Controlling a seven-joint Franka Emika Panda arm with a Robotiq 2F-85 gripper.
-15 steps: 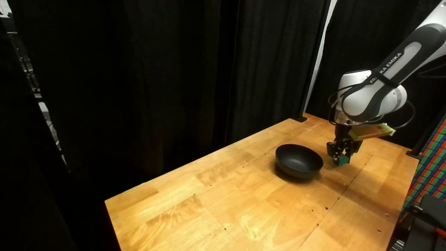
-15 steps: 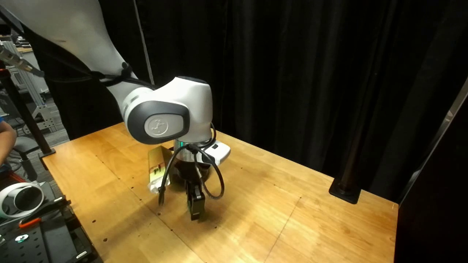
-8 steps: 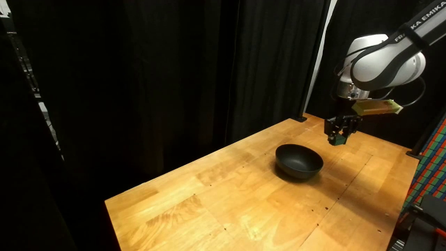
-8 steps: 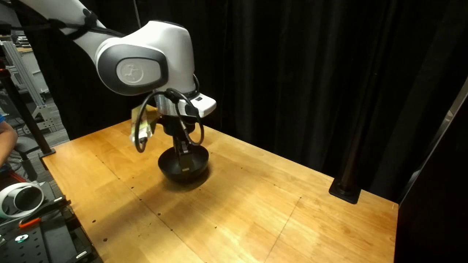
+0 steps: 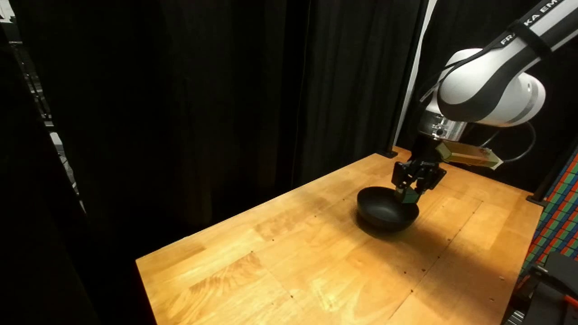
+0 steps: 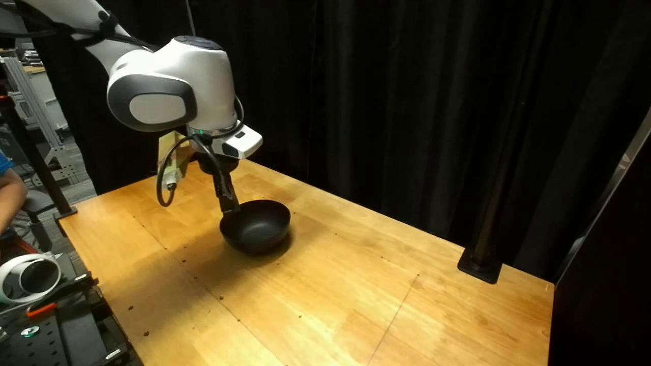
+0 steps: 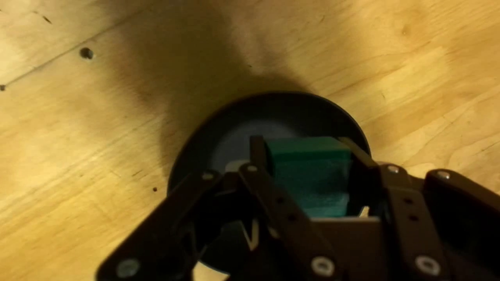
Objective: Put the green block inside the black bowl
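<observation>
One green block (image 7: 310, 187) sits pinched in the tool (image 5: 409, 193), which presses on two opposite sides of it, near the rim of the black bowl (image 6: 258, 227). In the wrist view we see the bowl behind the block, partly covered by the tool; in both exterior views the tool's lower end overlaps the bowl's rim.

We judge that the carry is nearly over, with the release not yet made. The next move, we think, calls for bringing the block over the bowl's middle, lowering it, then letting go; a release right here might land it on the rim.

We cannot tell how high the block is above the bowl, or whether it touches the rim. Around the bowl we have the desk (image 5: 316, 262). In an exterior view that also catches a person's arm (image 6: 11, 195), cut off and well apart from the bowl, we make out no green of the block, which the tool seems to hide.
</observation>
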